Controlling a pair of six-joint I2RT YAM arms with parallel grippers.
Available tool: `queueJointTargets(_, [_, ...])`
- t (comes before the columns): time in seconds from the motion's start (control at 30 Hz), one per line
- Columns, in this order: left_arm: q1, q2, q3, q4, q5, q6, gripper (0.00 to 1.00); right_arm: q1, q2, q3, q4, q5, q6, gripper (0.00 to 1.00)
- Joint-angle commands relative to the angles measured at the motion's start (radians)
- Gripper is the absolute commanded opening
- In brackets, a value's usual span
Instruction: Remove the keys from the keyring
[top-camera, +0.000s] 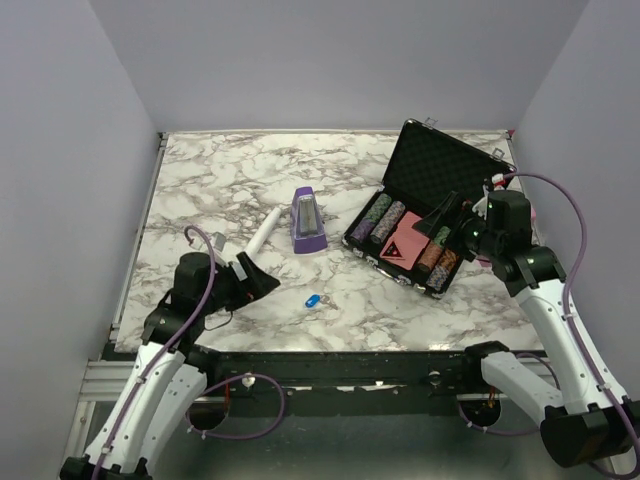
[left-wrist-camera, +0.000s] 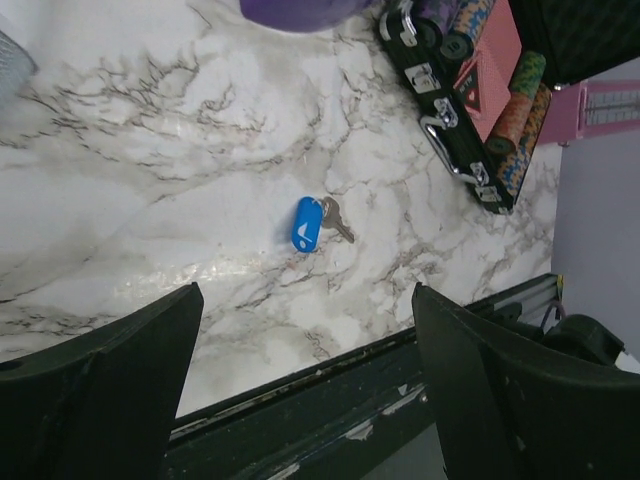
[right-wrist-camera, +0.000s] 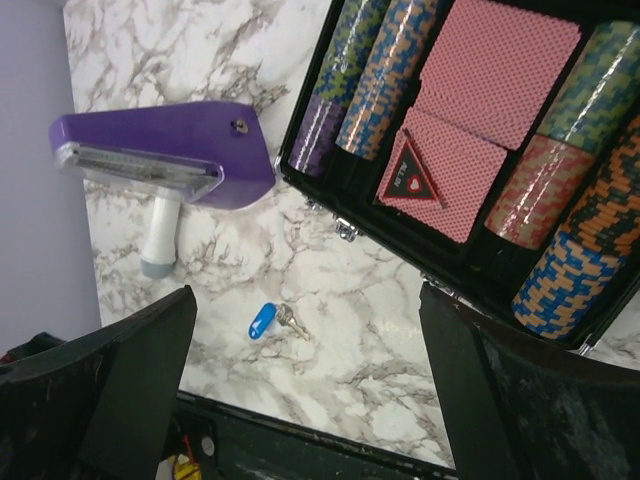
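Ahead of the left gripper's (left-wrist-camera: 305, 300) spread fingers (left-wrist-camera: 120, 380) — keys (left-wrist-camera: 338, 221) (blue tag (left-wrist-camera: 307, 224)) on marble (left-wrist-camera: 200, 150), untouched

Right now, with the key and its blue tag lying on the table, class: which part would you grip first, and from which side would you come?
Grip the blue tag across its narrow width, coming straight down from above. It lies flat on the table with both long sides clear, and it looks thicker than the thin key at its end, which probably gives little to pinch.
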Motion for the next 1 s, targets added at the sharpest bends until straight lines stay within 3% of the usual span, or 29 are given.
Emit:
queueJointTargets(0.0, [-0.129, 0.015, -0.068, 0.078, -0.026, -0.105, 0.90, 0.004, -0.013, -0.061, 0.061, -0.144, 0.047, 1.00])
queueJointTargets(0.17, [-0.262, 0.138, -0.114, 0.217, -0.047, -0.193, 0.85, 0.004, -0.013, -0.083, 0.095, -0.197, 0.065, 1.00])
queueJointTargets(0.3, [-0.301, 0.228, -0.140, 0.318, -0.046, -0.233, 0.83, 0.004, -0.020, -0.080, 0.090, -0.197, 0.062, 1.00])
queueJointTargets(0.7, [-0.335, 0.486, -0.179, 0.589, -0.011, -0.274, 0.72, 0.004, -0.029, -0.092, 0.090, -0.211, 0.061, 1.00])
queueJointTargets(0.97, [-0.342, 0.624, -0.165, 0.660, -0.006, -0.244, 0.65, 0.004, -0.029, -0.091, 0.084, -0.214, 0.061, 1.00])
